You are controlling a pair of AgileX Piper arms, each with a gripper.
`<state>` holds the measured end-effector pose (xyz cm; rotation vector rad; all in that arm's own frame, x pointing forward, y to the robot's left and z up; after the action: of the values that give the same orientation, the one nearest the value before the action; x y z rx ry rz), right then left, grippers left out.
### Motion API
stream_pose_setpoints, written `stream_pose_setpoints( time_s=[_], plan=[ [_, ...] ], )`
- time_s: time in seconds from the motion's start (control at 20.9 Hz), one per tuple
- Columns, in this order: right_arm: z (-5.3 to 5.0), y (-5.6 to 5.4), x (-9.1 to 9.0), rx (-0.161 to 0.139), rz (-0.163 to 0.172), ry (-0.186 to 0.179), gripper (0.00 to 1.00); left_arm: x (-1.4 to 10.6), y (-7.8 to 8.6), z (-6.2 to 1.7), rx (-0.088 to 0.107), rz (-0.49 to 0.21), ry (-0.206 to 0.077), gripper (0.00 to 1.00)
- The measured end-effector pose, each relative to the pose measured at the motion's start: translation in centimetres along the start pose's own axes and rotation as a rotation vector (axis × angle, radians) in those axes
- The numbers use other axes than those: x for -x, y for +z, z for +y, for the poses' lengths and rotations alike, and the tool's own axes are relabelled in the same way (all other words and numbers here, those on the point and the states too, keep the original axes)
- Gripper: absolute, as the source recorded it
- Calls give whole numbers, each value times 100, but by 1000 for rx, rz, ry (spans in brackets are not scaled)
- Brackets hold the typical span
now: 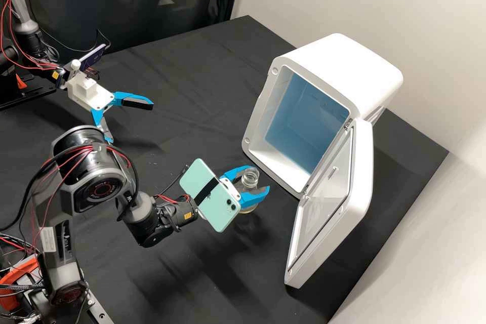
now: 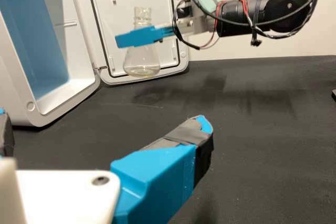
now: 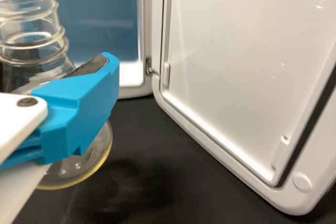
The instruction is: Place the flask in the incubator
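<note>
A clear glass flask (image 1: 249, 178) stands upright in front of the open white incubator (image 1: 349, 68), close to its lower front rim. My right gripper (image 1: 251, 190) is shut on the flask's neck; one blue finger (image 3: 79, 103) crosses the glass (image 3: 31, 30). The left wrist view shows the flask (image 2: 140, 59) held before the incubator's door (image 2: 131, 3); whether its base touches the bench I cannot tell. My left gripper (image 1: 130, 121) hangs open and holds nothing at the bench's far left, well away from the flask.
The incubator's blue inside (image 1: 304, 116) faces the arms, and its door (image 1: 349, 187) is swung wide open to the right of the flask. Cables and arm bases crowd the left edge (image 1: 30, 243). The black bench (image 1: 202, 86) ends just behind the incubator.
</note>
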<state>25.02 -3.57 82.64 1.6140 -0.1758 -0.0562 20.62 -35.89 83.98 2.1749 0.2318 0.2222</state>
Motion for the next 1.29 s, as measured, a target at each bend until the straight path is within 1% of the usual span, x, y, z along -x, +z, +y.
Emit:
stream_pose_setpoints(
  time_s=[0.1, 0.19, 0.29, 0.34, 0.43, 0.48, 0.57, 0.67, 0.77, 0.86, 0.96, 1.05, 1.15, 1.2, 1.29],
  plan=[
    [49, -50, -27, -2, 22, 21, 0, 1, 1, 5, -1, 0, 2, 100],
    [81, -109, -71, -7, 47, 37, 0, 5, 4, 19, -2, -1, 10, 100],
    [98, -201, -147, -7, 84, 49, 0, 9, 2, 16, -1, 0, 9, 100],
    [108, -254, -197, -14, 100, 63, 0, 9, 2, 16, -1, 0, 9, 100],
    [108, -329, -321, -30, 117, 84, 0, 9, 2, 16, -1, 0, 9, 100],
    [108, -364, -397, -37, 115, 94, 0, 9, 2, 16, -1, 0, 9, 100],
    [98, -419, -541, -45, 97, 100, 0, 9, 2, 16, -1, 0, 9, 100],
    [94, -473, -696, -37, 84, 101, 0, 9, 2, 16, -1, 0, 9, 100],
    [61, -524, -850, -21, 68, 95, 0, 9, 2, 16, -1, 0, 9, 100],
    [73, -597, -1022, -13, 57, 107, 0, 8, 1, 12, -1, 0, 7, 100],
    [58, -635, -1173, -9, 37, 116, 0, 6, 4, 7, -1, -1, 5, 100],
    [51, -699, -1316, -12, 17, 117, 0, 4, 18, 5, -2, -8, 4, 100],
    [30, -762, -1462, 7, 5, 110, 0, 4, 18, 5, -2, -8, 4, 100],
    [27, -795, -1541, 9, 0, 109, 0, 3, 17, 3, -1, -8, 2, 100],
    [12, -863, -1688, 19, -9, 101, 0, -4, 13, -21, 1, -6, -9, 100]
  ],
)
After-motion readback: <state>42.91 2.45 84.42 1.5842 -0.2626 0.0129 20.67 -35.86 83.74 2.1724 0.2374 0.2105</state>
